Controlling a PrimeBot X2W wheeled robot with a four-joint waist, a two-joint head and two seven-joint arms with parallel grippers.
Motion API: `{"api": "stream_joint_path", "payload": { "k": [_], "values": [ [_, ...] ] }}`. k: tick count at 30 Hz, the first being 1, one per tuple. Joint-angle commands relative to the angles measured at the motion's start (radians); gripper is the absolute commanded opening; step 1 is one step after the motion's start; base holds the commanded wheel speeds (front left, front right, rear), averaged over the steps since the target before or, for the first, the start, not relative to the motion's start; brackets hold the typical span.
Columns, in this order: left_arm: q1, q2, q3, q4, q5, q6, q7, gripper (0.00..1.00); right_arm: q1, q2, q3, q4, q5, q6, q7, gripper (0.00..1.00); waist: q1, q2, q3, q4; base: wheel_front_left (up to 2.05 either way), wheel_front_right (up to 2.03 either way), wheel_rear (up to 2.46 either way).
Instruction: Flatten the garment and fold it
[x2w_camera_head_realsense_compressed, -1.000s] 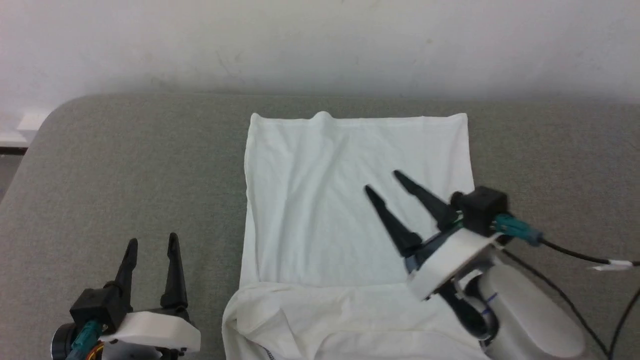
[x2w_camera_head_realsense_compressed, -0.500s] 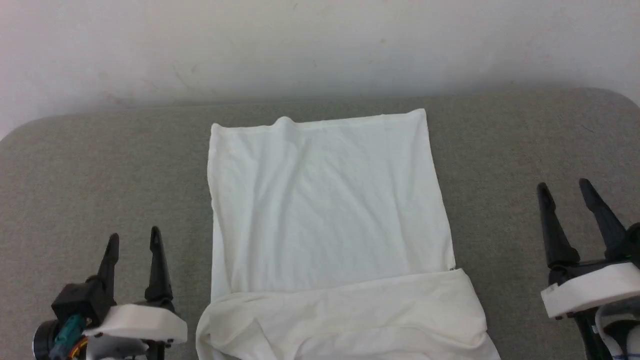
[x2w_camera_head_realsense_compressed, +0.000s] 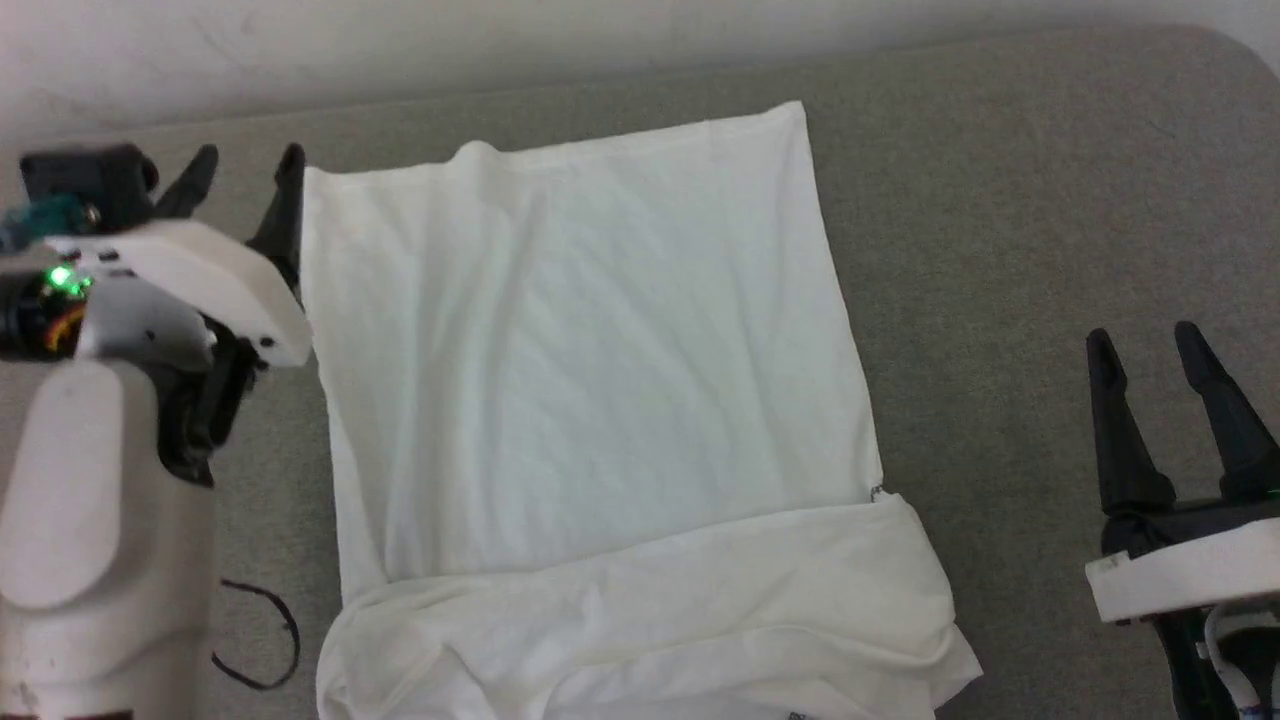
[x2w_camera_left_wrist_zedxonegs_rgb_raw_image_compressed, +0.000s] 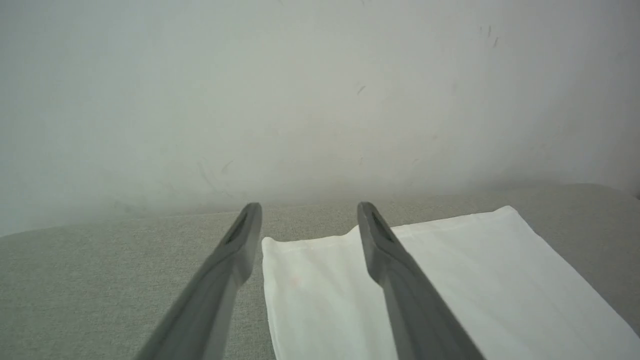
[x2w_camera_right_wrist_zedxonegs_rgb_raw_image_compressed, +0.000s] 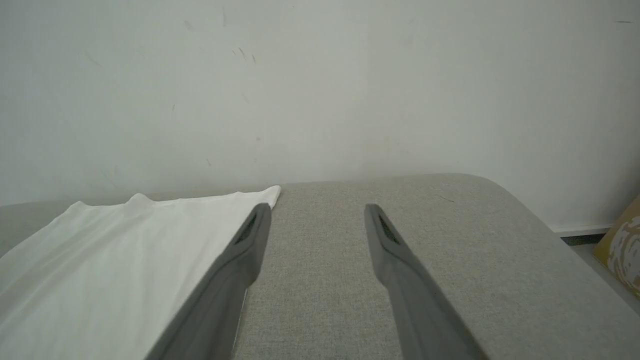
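Head view showed the right gripper (x2w_camera_head_realsense_compressed: 1142, 335) off the shirt (x2w_camera_head_realsense_compressed: 580, 330) now, waiting at the right, spread wide and empty. The left gripper (x2w_camera_head_realsense_compressed: 248, 155), spread and empty too, had gone to the shirt's far left corner on the table (x2w_camera_head_realsense_compressed: 1000, 200), maybe to fold it.

Your left gripper (x2w_camera_head_realsense_compressed: 248, 160) up at far left, arm stretched forward, pale forearm (x2w_camera_head_realsense_compressed: 100, 500) in lower left corner, fingers spread wide, nothing between them; green light (x2w_camera_head_realsense_compressed: 62, 278) lit on wrist. Your right gripper (x2w_camera_head_realsense_compressed: 1142, 338) low at right edge, fingers pointing up, spread wide too, empty
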Motion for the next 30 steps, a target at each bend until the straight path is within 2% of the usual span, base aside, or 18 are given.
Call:
{"api": "stream_joint_path", "payload": {
  "k": [1, 6, 10, 14, 19, 20, 23, 24, 27, 30],
  "values": [
    [-0.060, 0.023, -0.006, 0.041, -0.016, -0.012, 0.051, 1.00, -0.024, 0.005, 0.010, -0.002, 0.009, -0.001, -0.013, 1.00, -0.0002, 0.0000, 0.106, -0.071, 0.00, 0.00, 0.00],
    [-0.237, 0.097, -0.025, 0.214, -0.059, -0.031, 0.284, 1.00, -0.067, 0.009, 0.059, 0.021, 0.026, -0.001, -0.040, 1.00, -0.0002, 0.0000, 0.171, -0.120, 0.00, 0.00, 0.00],
    [-0.343, 0.141, -0.017, 0.318, -0.086, -0.031, 0.417, 1.00, -0.098, 0.010, 0.095, 0.044, 0.043, -0.001, -0.065, 1.00, -0.0002, 0.0000, 0.226, -0.155, 0.00, 0.00, 0.00],
    [-0.409, 0.177, -0.009, 0.394, -0.093, -0.015, 0.497, 1.00, -0.125, 0.007, 0.132, 0.069, 0.059, -0.001, -0.087, 1.00, -0.0002, 0.0000, 0.272, -0.185, 0.00, 0.00, 0.00],
    [-0.422, 0.217, -0.002, 0.473, -0.088, 0.031, 0.597, 1.00, -0.149, -0.007, 0.176, 0.101, 0.082, -0.001, -0.103, 1.00, -0.0002, 0.0000, 0.305, -0.212, 0.00, 0.00, 0.00],
    [-0.417, 0.223, -0.007, 0.487, -0.087, 0.035, 0.629, 0.86, -0.152, -0.010, 0.178, 0.106, 0.086, -0.001, -0.108, 1.00, -0.0002, 0.0000, 0.306, -0.213, 0.00, 0.00, 0.00],
    [-0.402, 0.236, -0.023, 0.503, -0.085, 0.036, 0.705, 0.18, -0.156, -0.021, 0.178, 0.121, 0.097, -0.001, -0.115, 1.00, -0.0002, 0.0000, 0.307, -0.214, 0.00, 0.00, 0.00],
    [-0.394, 0.236, -0.029, 0.507, -0.086, 0.036, 0.734, 0.00, -0.158, -0.026, 0.177, 0.126, 0.101, -0.001, -0.116, 1.00, -0.0002, 0.0000, 0.306, -0.212, 0.00, 0.00, 0.00],
    [-0.377, 0.225, -0.032, 0.502, -0.096, 0.046, 0.770, 0.00, -0.179, -0.044, 0.182, 0.135, 0.124, -0.001, -0.113, 1.00, -0.0002, 0.0000, 0.301, -0.202, 0.00, 0.00, 0.00],
    [-0.370, 0.210, -0.037, 0.479, -0.097, 0.046, 0.734, 0.00, -0.230, -0.074, 0.186, 0.153, 0.159, -0.001, -0.095, 1.00, -0.0002, 0.0000, 0.296, -0.184, 0.00, 0.00, 0.00]
  ]
}}
